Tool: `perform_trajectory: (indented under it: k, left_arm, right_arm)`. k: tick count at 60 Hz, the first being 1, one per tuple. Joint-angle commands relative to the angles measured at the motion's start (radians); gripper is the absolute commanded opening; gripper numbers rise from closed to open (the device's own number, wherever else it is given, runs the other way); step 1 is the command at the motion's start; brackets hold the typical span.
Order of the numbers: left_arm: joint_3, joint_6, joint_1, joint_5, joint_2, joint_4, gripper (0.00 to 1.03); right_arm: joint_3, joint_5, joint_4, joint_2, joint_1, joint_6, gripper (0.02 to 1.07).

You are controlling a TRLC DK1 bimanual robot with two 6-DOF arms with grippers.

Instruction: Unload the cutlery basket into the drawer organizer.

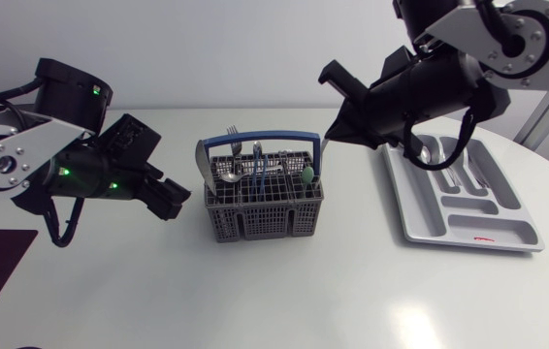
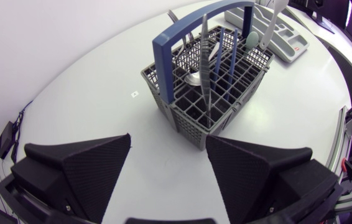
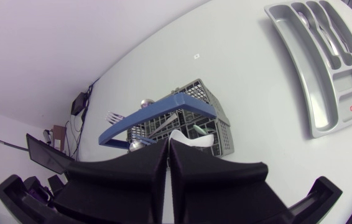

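Two grippers in play. The left gripper [image 2: 168, 138] hangs with its fingers spread wide and nothing between them. The grey cutlery basket [image 2: 191, 118] stands just ahead of it on the table [image 1: 255, 291], blue handle [image 2: 188, 25] upright, cutlery [image 2: 207, 68] standing inside. The right gripper [image 3: 168, 142] sits above the basket's far corner, fingers pressed almost together, pinching a white utensil [image 3: 188, 140] at their tips. The drawer organizer [image 3: 316, 106] lies well off to that gripper's side, a few pieces in its compartments.
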State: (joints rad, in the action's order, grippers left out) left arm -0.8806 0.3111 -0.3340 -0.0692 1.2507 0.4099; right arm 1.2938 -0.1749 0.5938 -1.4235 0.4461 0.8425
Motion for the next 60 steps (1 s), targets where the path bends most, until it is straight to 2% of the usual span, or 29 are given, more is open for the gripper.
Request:
perform_trajectory:
  k: [1,11,19,28,48,60]
  left_arm:
    - [0.019,-0.007,-0.011,0.012,0.013,-0.006,0.89]
    - [0.019,-0.007,-0.016,0.017,0.012,-0.005,0.89]
    - [0.015,-0.004,-0.016,0.026,0.001,-0.003,0.89]
    - [0.012,0.0,-0.016,0.026,-0.008,0.003,0.89]
    - [0.019,0.002,-0.023,0.026,-0.008,0.0,0.89]
    - [0.026,0.006,-0.019,0.026,-0.013,0.0,0.89]
  right_arm:
    - [-0.031,-0.014,-0.015,0.037,-0.012,0.046,0.08]
    - [-0.034,-0.035,-0.012,0.12,-0.037,0.05,0.08]
    - [0.001,-0.026,0.104,0.17,-0.069,-0.029,0.08]
    - [-0.041,0.046,0.195,0.207,-0.122,-0.181,0.08]
    - [-0.26,0.15,0.196,0.273,-0.293,-0.502,0.08]
    - [-0.399,0.181,0.103,0.271,-0.471,-0.717,0.09]
